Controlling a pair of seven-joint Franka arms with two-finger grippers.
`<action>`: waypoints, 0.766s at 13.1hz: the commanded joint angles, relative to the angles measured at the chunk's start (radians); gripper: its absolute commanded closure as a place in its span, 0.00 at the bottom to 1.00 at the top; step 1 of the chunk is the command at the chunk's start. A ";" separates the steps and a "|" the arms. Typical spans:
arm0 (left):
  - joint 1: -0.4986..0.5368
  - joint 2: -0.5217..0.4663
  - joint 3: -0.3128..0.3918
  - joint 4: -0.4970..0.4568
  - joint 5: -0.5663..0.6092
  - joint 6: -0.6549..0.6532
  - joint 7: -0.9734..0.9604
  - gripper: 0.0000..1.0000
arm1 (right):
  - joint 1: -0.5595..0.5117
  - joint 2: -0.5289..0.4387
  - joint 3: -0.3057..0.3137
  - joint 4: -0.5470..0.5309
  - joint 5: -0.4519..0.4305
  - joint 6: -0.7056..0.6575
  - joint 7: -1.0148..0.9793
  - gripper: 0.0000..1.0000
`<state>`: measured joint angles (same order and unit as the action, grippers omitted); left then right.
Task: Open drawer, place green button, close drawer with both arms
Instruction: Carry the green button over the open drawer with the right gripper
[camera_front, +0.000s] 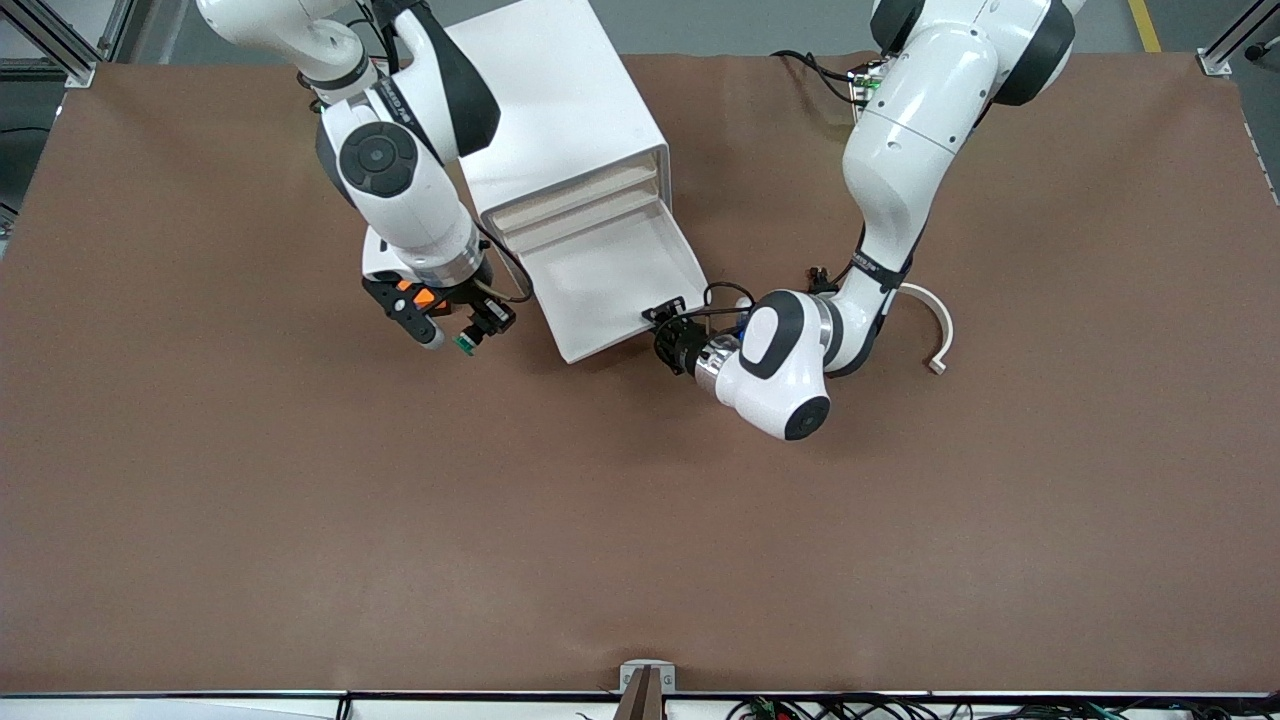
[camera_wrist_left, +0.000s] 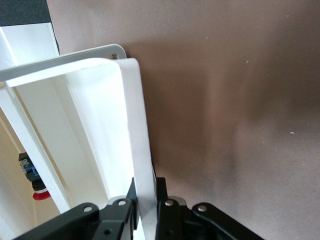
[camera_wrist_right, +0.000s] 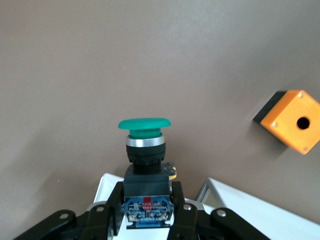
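The drawer (camera_front: 610, 275) stands pulled out of the white cabinet (camera_front: 560, 120), and a red-capped part lies in it. My left gripper (camera_front: 662, 315) is shut on the corner of the drawer's front wall; in the left wrist view the white wall (camera_wrist_left: 135, 125) runs between the black fingers of the left gripper (camera_wrist_left: 146, 192). My right gripper (camera_front: 478, 330) hangs over the table beside the drawer, toward the right arm's end, shut on the button (camera_front: 464, 344). In the right wrist view the right gripper (camera_wrist_right: 145, 200) clamps the black body and bluish block, and the button's green cap (camera_wrist_right: 144, 123) points away.
An orange box with a hole (camera_wrist_right: 295, 122) lies on the brown table close to the right gripper, and shows under the right wrist (camera_front: 415, 297). A white curved piece (camera_front: 935, 330) lies by the left arm. A red-capped part (camera_wrist_left: 34, 175) shows inside the drawer.
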<state>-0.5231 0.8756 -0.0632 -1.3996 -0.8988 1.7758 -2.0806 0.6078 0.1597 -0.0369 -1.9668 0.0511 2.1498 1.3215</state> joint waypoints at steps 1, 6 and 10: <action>-0.003 0.042 0.013 0.040 0.021 0.090 0.073 0.33 | 0.061 0.050 -0.011 0.029 -0.042 0.028 0.105 1.00; 0.034 0.017 0.014 0.088 0.034 0.065 0.071 0.00 | 0.164 0.132 -0.009 0.057 -0.054 0.070 0.266 1.00; 0.093 -0.033 0.026 0.138 0.118 0.030 0.074 0.00 | 0.220 0.202 -0.009 0.114 -0.053 0.070 0.352 1.00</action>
<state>-0.4468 0.8748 -0.0443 -1.2874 -0.8385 1.8354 -2.0110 0.7995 0.3158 -0.0368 -1.9088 0.0152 2.2304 1.6138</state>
